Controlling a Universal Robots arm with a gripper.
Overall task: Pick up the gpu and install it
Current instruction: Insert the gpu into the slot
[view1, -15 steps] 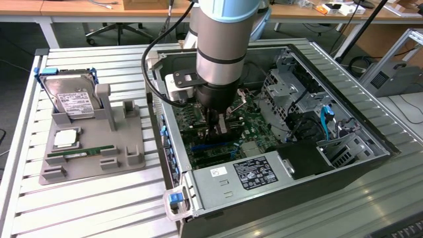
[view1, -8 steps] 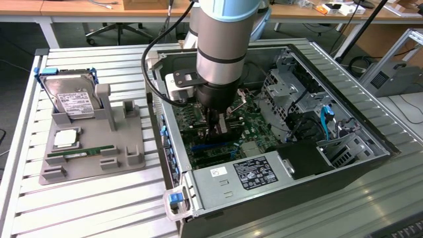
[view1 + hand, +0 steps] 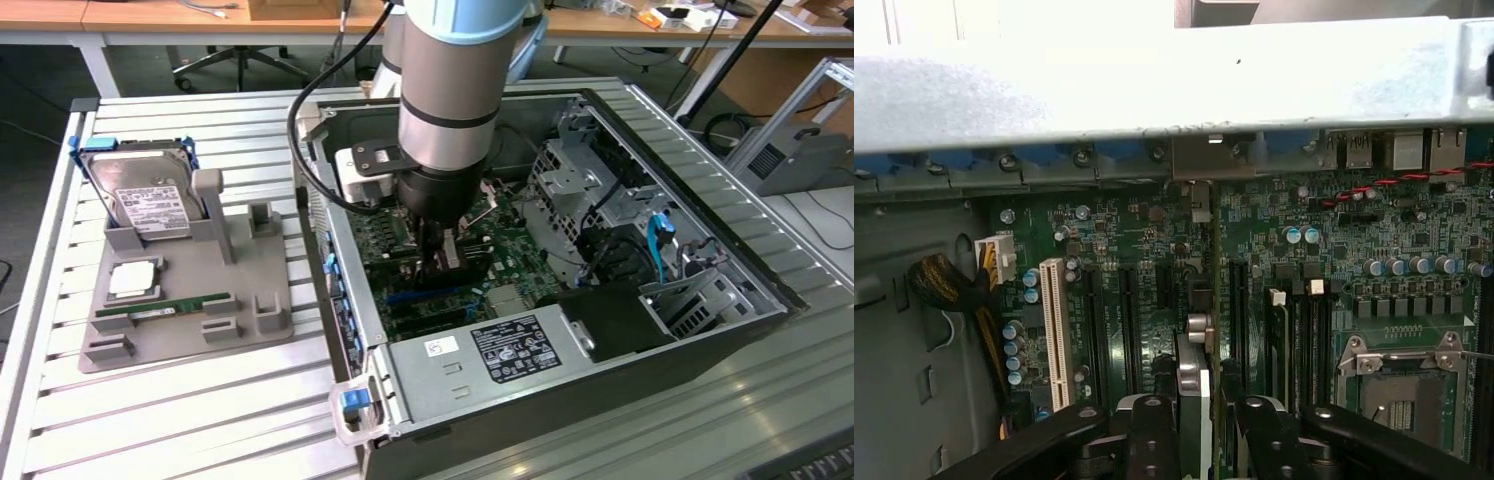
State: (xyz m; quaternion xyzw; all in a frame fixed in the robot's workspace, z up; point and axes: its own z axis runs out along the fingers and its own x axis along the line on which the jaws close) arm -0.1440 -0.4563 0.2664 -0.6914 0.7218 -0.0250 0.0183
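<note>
The open computer case (image 3: 561, 250) lay on its side on the slatted table (image 3: 200, 420), so its motherboard (image 3: 501, 255) faced up and the arm (image 3: 454, 90) could come straight down into it. The claw (image 3: 438, 262) sat low inside the case, just above the board's slots, clamped on the gpu (image 3: 1194, 395), which stood edge-on between the two fingers (image 3: 1152, 440); holding the thin card upright like that looked meant to line its lower edge with a long slot beneath. Whether the card had already touched the slot could not be told. Well away from the claw, outside the case, a grey holder (image 3: 187, 300) carried the hard drive (image 3: 147, 200) and the RAM stick (image 3: 160, 308). The exterior view gave that whole layout, but the arm hid the card. The wrist view showed the grip itself, the white slot (image 3: 1057, 335) off to one side of the card, and the empty CPU socket (image 3: 1399, 385) off to the other.
</note>
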